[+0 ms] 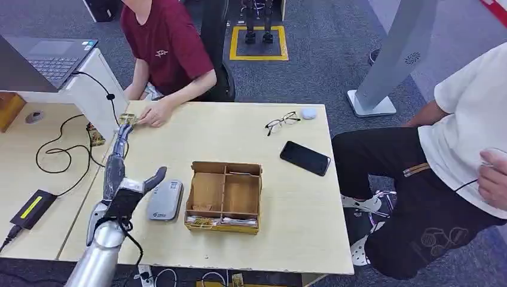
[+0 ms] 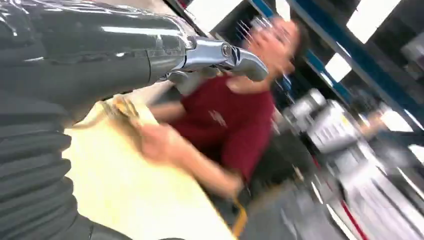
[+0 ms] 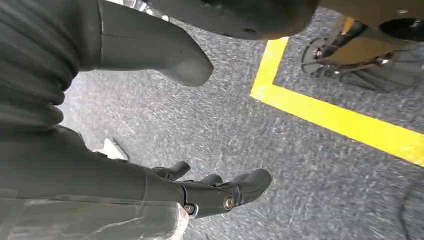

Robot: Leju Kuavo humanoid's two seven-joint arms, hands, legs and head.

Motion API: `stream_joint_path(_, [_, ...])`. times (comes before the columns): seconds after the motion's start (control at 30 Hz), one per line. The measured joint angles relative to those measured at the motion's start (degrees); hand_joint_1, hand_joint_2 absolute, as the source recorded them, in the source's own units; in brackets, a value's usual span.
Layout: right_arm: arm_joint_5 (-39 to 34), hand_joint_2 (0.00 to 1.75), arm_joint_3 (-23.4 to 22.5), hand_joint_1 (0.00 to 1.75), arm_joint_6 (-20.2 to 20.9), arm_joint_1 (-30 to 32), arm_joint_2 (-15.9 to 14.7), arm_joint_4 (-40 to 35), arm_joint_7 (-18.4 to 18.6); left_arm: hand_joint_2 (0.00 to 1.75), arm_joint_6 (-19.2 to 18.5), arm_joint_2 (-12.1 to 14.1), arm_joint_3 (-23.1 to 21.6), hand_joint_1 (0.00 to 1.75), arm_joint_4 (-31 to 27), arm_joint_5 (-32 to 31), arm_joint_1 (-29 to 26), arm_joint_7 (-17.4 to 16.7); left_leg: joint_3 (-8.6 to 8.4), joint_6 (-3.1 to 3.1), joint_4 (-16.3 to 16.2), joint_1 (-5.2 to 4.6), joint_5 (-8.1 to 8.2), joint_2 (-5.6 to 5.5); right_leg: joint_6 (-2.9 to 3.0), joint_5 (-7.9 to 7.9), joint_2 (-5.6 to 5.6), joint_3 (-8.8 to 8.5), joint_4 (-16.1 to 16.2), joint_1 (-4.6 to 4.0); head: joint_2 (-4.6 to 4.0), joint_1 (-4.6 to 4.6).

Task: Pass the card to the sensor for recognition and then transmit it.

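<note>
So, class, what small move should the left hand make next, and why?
Probably hold the left hand steady. Its fingertips are well above the card at the far edge of the table, and the person's hand is already holding it.

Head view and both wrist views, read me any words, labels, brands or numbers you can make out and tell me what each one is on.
No text can be read for certain.
Maroon shirt: small pale chest mark, too small to read; blurred in the left wrist view.
Grey sensor: small blue mark, too small to read.
Black trousers: pale printed design, no legible letters.
White stand: round emblem, no words.
Black box: yellow label, unreadable.
Laptop: tiny stickers, unreadable.
</note>
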State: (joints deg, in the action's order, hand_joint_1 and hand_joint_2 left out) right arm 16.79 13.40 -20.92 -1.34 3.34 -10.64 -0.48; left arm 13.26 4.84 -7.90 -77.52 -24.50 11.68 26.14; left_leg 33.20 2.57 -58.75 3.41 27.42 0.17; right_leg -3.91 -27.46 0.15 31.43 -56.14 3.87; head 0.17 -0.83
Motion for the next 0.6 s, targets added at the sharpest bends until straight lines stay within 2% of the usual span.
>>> stream_joint_path(0.13, [-0.6,1.75,-0.8,0.00,0.0,0.1,0.0,0.2,-0.4,1.75,-0.5,4.3,-4.8,0.00,-8.2,-4.7,-6.3,3.0,0.01,0.00,0.0,-0.01,0.01,0.00,-0.01,0.00,0.00,0.01,0.0,0.01,0.00,0.00])
stream_joint_path(0.27, [-0.6,1.75,-1.0,0.00,-0.5,0.2,0.0,0.3,-0.7,1.75,2.7,6.4,-8.9,0.00,-12.9,-10.8,-10.5,3.9,0.01,0.00,0.0,0.00,0.01,-0.01,-0.01,0.01,-0.03,0.00,0.0,0.01,0.00,0.00])
stream_joint_path(0.43, [0.1,1.75,-1.1,0.00,-0.5,0.2,0.0,0.3,-0.3,1.75,8.9,7.8,-13.1,0.00,-14.0,-19.7,-12.1,0.7,-0.01,0.01,0.0,0.00,-0.01,-0.02,-0.01,0.02,-0.04,-0.01,0.0,0.00,0.00,0.00])
stream_joint_path(0.53, [0.3,1.75,-1.2,0.00,-0.5,0.2,0.0,0.4,0.1,1.75,10.4,8.6,-15.8,0.00,-13.6,-22.9,-12.2,-0.7,-0.02,-0.01,0.0,0.00,-0.03,-0.02,0.00,0.03,-0.03,-0.02,0.0,0.00,0.00,0.00])
stream_joint_path(0.6, [0.6,1.75,-1.2,0.00,-0.5,0.1,0.0,0.4,0.5,1.75,12.4,8.8,-17.6,0.00,-12.7,-28.0,-11.9,-3.2,-0.01,-0.01,0.0,0.00,-0.03,-0.03,0.00,0.04,-0.03,-0.02,0.0,0.01,0.00,0.00])
